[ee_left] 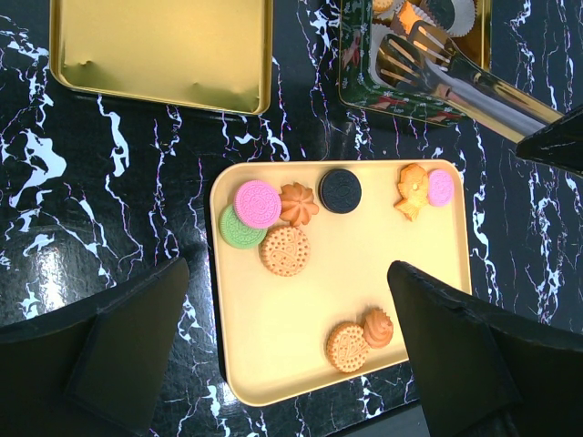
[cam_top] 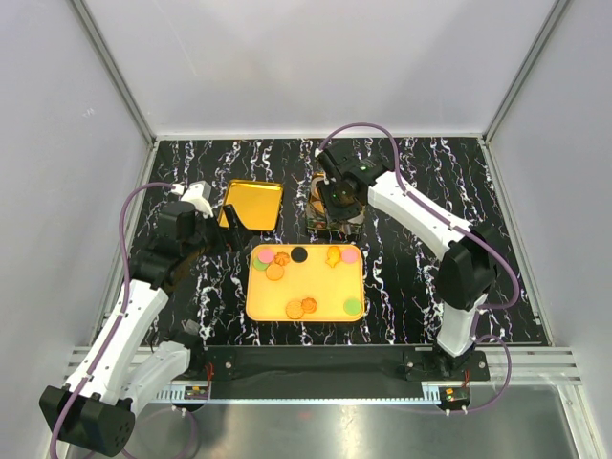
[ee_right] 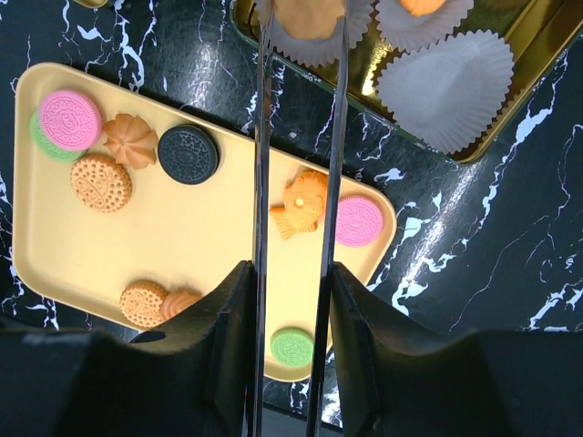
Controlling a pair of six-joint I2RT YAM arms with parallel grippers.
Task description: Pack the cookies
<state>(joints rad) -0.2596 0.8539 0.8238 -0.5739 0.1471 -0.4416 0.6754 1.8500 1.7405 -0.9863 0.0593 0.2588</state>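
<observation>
Several cookies lie on the yellow tray [cam_top: 316, 279]: pink [ee_left: 257, 203], green [ee_left: 239, 229], black [ee_left: 340, 190] and orange ones [ee_left: 347, 346]. My right gripper [ee_right: 291, 337] is shut on metal tongs [ee_right: 261, 182], which reach over the gold tin [cam_top: 335, 208]. An orange cookie [ee_right: 308, 16] sits between the tongs' tips above a white paper cup; I cannot tell whether it is gripped or resting. My left gripper [ee_left: 287, 355] is open and empty, hovering just off the tray's far left corner, beside the gold lid.
The tin [ee_right: 510, 118] holds paper cups, one empty [ee_right: 448, 86] and one with an orange piece [ee_right: 419, 5]. The gold lid [ee_left: 161, 50] lies behind the tray on the left. White walls enclose the black marble table [cam_top: 421, 277].
</observation>
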